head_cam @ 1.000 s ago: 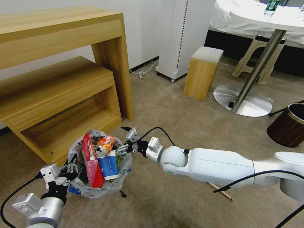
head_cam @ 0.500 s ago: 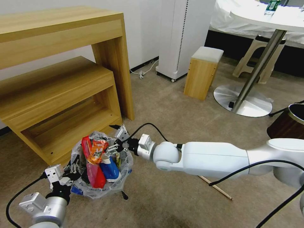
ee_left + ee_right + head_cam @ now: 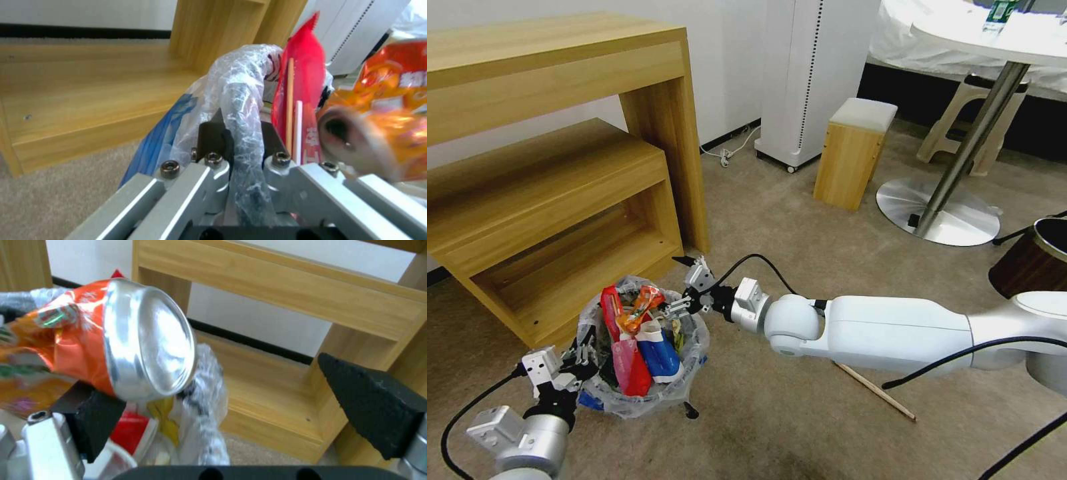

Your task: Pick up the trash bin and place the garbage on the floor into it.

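The trash bin (image 3: pixel 627 399), lined with a clear bag, sits on the beige floor (image 3: pixel 800 253) heaped with garbage: a red packet (image 3: pixel 627 367), a blue-white carton (image 3: pixel 657 350) and an orange snack can (image 3: pixel 642 303) on top. My left gripper (image 3: pixel 579 359) is shut on the bin's left rim (image 3: pixel 242 133), beside the red packet (image 3: pixel 302 83). My right gripper (image 3: pixel 675 285) hangs open over the bin's far edge. The orange can (image 3: pixel 142 343) leans against one of its black pads (image 3: pixel 95 418). A wooden stick (image 3: pixel 875 393) lies on the floor under my right arm.
A wooden shelf unit (image 3: pixel 560 200) stands right behind the bin. Farther off are a small wooden stool (image 3: pixel 854 153), a white appliance (image 3: pixel 814 73), a round table's metal base (image 3: pixel 937 213) and a brown bin (image 3: pixel 1034 263) at the right edge.
My right gripper pushed left over the bin, then drew back right and slightly up. The orange can tipped and shifted on the heap. The left gripper kept its hold.
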You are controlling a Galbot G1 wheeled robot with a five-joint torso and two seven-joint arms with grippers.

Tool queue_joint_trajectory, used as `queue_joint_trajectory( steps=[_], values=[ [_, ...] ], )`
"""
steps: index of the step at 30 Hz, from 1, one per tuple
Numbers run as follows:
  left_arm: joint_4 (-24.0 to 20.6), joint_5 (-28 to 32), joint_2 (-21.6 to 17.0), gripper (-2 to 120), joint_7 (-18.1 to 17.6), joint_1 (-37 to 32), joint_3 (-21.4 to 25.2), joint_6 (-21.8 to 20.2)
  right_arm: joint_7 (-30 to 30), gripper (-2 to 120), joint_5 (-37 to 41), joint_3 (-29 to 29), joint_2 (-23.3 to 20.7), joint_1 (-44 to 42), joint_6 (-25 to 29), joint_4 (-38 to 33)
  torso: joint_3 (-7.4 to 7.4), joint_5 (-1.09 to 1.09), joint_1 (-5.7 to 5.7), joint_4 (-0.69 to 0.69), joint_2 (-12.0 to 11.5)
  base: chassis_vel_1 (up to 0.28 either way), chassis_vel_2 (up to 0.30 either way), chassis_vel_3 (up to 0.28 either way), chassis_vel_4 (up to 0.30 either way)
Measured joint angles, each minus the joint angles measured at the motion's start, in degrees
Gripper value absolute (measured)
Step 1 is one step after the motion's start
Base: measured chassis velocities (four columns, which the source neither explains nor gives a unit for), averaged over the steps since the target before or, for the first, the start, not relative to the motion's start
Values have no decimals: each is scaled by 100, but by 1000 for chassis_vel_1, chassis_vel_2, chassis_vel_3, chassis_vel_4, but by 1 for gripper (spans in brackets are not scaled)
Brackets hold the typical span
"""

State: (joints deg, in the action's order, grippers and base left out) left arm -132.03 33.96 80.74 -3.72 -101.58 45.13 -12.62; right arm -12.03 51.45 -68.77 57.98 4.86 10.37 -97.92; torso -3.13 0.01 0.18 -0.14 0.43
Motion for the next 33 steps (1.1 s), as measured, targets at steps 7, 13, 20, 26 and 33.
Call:
queue_joint_trajectory(
  steps=[7,13,20,26,33],
  values=[
    [-62,16,3,3,-2,29,4,-13,20,100,33,-234,-101,155,-61,-111,0,-1,0,0,1,0,0,0,0],
    [-87,23,24,3,-2,40,-6,-13,49,100,-23,-431,-129,253,-52,-86,0,-1,0,-1,0,0,0,0,0],
    [-30,110,17,3,-29,137,13,-17,101,100,-6,-511,-147,422,-20,-211,0,-1,0,0,0,0,0,0,0],
    [60,469,-105,3,-208,275,199,-89,120,100,8,-668,-202,514,1,-370,0,-1,0,0,0,0,0,0,0],
    [64,417,-30,3,-207,269,167,-97,54,100,-163,-565,-313,305,10,-447,0,-1,0,-1,0,0,0,0,0]
  ],
)
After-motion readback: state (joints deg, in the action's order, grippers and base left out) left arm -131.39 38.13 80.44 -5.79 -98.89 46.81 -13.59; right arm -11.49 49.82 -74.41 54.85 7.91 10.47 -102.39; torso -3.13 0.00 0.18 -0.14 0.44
